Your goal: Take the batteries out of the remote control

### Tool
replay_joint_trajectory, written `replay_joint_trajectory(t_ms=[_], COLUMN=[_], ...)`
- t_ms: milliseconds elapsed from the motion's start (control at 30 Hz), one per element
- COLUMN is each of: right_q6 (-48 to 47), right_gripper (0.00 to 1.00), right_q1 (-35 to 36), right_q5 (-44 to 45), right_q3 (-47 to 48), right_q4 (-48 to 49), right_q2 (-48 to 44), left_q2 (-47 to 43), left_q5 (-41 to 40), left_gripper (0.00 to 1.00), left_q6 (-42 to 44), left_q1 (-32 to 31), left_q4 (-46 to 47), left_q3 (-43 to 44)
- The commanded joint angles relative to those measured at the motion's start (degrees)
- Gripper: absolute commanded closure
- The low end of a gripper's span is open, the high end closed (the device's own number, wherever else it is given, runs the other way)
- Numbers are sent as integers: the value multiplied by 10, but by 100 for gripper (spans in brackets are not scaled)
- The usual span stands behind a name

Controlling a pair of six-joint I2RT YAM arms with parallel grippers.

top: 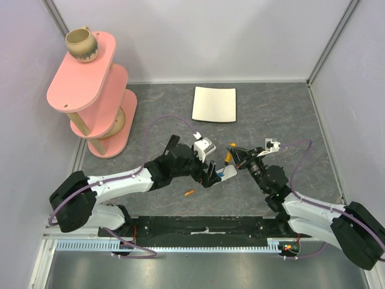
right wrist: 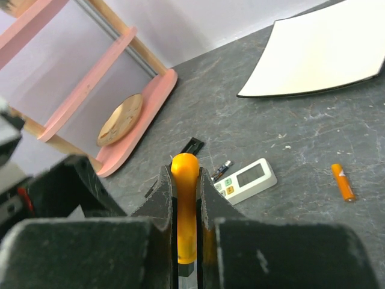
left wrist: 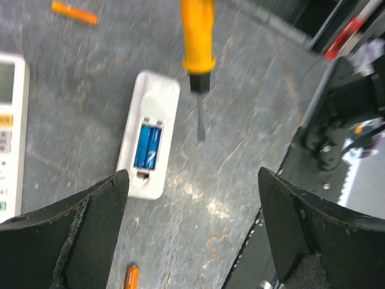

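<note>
The white remote control (left wrist: 135, 174) lies back up on the grey table with its battery bay open; two blue cells (left wrist: 147, 146) sit in the bay. It shows in the top view (top: 227, 173) too. Orange batteries lie loose on the table (left wrist: 73, 12) (left wrist: 131, 277) (top: 189, 193) (right wrist: 343, 182). My left gripper (left wrist: 192, 229) is open and empty, hovering just near of the remote. My right gripper (right wrist: 185, 173) is shut on an orange-handled screwdriver (right wrist: 185, 208), whose blade tip (left wrist: 200, 129) hangs just right of the bay.
A second white remote with a display and buttons (right wrist: 246, 180) lies to the left (left wrist: 9, 132). A flat black bar (right wrist: 192, 146) and a small dark cell (right wrist: 221, 170) lie near it. A white sheet (top: 214, 103) is at the back; a pink shelf (top: 90, 90) with a mug (top: 81, 45) stands far left.
</note>
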Motion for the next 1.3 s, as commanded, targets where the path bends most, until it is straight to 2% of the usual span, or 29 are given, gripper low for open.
replay_joint_trajectory(t_ms=[0, 200, 267, 367, 433, 467, 533, 600, 700, 733, 800, 833, 933, 1067, 1167, 1267], right_q6=[-9, 25, 33, 38, 40, 39, 39, 32, 11, 6, -2, -5, -9, -2, 4, 7], right_gripper=[100, 100, 100, 100, 100, 100, 100, 98, 78, 60, 40, 25, 13, 11, 16, 25], right_q1=[-3, -2, -2, -3, -2, -2, -2, -2, -3, -2, -2, -3, -7, -10, -9, -9], right_q5=[-51, -85, -90, -94, -102, -106, -115, -116, -114, -107, -99, -96, -106, -162, -187, -208], right_q3=[8, 9, 10, 13, 14, 15, 16, 23, 41, 53, 65, 77, 100, 132, 150, 157], right_q4=[-48, -71, -79, -91, -96, -99, -115, -136, -201, -241, -275, -303, -338, -354, -350, -340], right_q2=[-45, -98, -112, -123, -123, -121, -120, -123, -142, -148, -165, -170, -178, -150, -122, -100], left_q2=[-9, 54, 69, 95, 104, 105, 105, 99, 77, 65, 55, 49, 28, -1, -10, -18], left_q5=[123, 186, 205, 229, 241, 243, 247, 242, 220, 213, 201, 198, 181, 152, 147, 142], left_gripper=[7, 12, 18, 33, 59, 82, 98, 98, 98, 98, 98, 98, 98, 98, 98, 98], left_q6=[-34, -54, -64, -76, -84, -88, -90, -84, -59, -52, -30, -24, -2, 29, 44, 48], left_q1=[38, 55, 55, 56, 57, 58, 62, 65, 67, 67, 67, 67, 67, 68, 67, 67], left_q4=[108, 161, 184, 212, 230, 238, 237, 223, 177, 159, 118, 106, 58, 3, -34, -51], left_q3=[1, 42, 54, 66, 66, 67, 68, 65, 60, 60, 59, 59, 56, 52, 57, 61])
